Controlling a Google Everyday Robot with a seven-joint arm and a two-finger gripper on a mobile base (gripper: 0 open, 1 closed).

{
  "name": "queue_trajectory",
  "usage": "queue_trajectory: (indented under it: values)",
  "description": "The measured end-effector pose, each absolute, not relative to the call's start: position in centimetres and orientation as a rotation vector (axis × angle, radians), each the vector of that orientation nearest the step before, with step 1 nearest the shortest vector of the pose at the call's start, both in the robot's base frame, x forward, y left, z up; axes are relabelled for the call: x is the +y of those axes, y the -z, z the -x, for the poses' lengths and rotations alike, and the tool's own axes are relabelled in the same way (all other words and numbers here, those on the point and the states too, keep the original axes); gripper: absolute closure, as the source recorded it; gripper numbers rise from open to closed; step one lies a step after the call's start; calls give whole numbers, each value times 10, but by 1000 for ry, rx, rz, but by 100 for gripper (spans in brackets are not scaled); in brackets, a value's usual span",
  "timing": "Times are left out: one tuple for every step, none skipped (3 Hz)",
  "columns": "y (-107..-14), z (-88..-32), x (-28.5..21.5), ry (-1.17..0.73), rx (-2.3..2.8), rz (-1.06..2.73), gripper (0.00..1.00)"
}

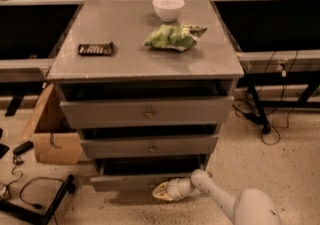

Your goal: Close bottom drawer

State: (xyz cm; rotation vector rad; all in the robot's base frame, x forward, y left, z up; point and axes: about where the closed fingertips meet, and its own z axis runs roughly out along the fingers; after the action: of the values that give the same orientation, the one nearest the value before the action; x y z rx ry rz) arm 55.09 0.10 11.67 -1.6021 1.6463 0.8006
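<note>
The bottom drawer (127, 181) is the lowest, narrowest grey front of the cabinet and stands pulled out a little, with a dark gap above it. Its knob shows just beside my gripper's fingertips. My gripper (161, 192) is at the end of the white arm coming in from the lower right. It is low, right against the bottom drawer's front, near the middle. The mid-sized drawer (150, 146) and the widest top drawer (147, 112) above it also stand slightly out, each with a small brass knob.
On the grey cabinet top (125, 61) are a white bowl (168, 7), a green bag (173, 37) and a dark bar (95, 48). A cardboard box (50, 136) and cables lie on the floor at the left. Black table legs and cords are at the right.
</note>
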Motion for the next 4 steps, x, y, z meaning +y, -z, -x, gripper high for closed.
queue_trajectory:
  values:
    - [-119,-562,-5,-781,1649,1596,100]
    - [-129,-573,1,-789,1619,1607,100]
    - [-131,-581,-4,-772,1623,1601,100]
    - [-134,-594,-11,-747,1628,1590,100]
